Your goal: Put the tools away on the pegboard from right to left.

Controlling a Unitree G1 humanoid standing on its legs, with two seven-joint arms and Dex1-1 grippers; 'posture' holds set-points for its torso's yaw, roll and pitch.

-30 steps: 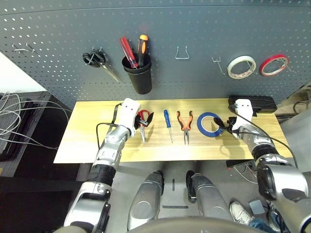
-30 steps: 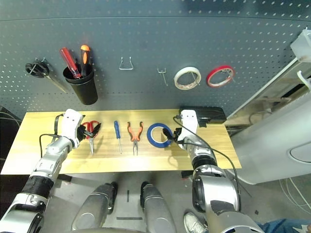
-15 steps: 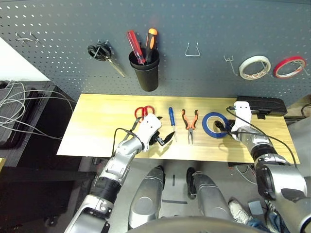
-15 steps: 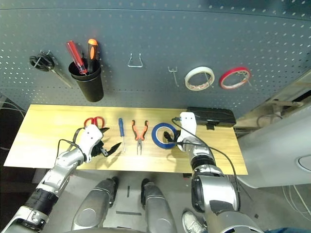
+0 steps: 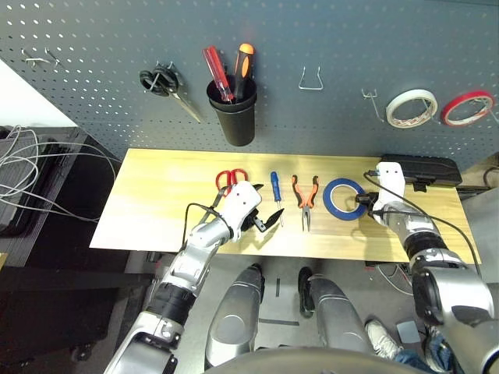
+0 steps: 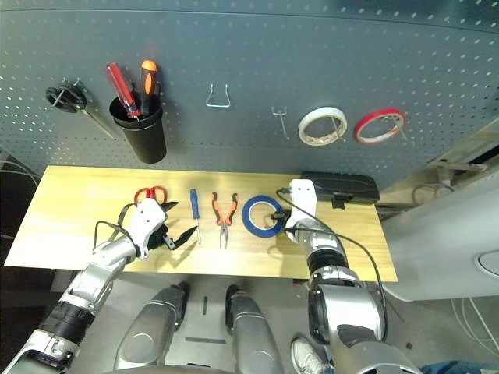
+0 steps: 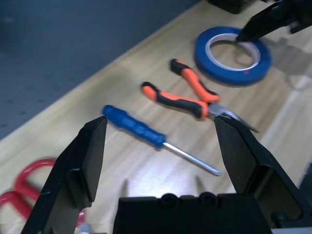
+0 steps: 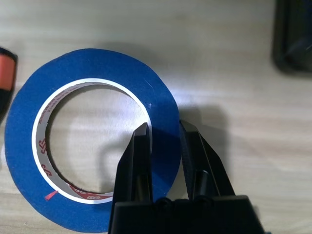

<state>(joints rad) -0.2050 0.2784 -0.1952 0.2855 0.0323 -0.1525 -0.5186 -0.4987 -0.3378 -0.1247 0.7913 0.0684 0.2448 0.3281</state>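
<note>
While flat: blue tape ring [image 8: 92,136] in R tool [image 8: 165,134], seemingly pinched.

A workshop bench is shown: a dark grey pegboard [image 5: 93,93] with metal hooks [image 5: 310,79], on which scissors [image 5: 162,82], tape rings [image 5: 410,107] and a black cup [image 5: 232,117] of screwdrivers are hung. Hand tools are laid in a row on a wooden table [image 5: 156,210] (loose cables [image 5: 31,179] are seen beside it)

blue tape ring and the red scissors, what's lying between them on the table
The blue-handled screwdriver and the orange-handled pliers, side by side between the red scissors and blue tape ring, in both eye views.
</note>
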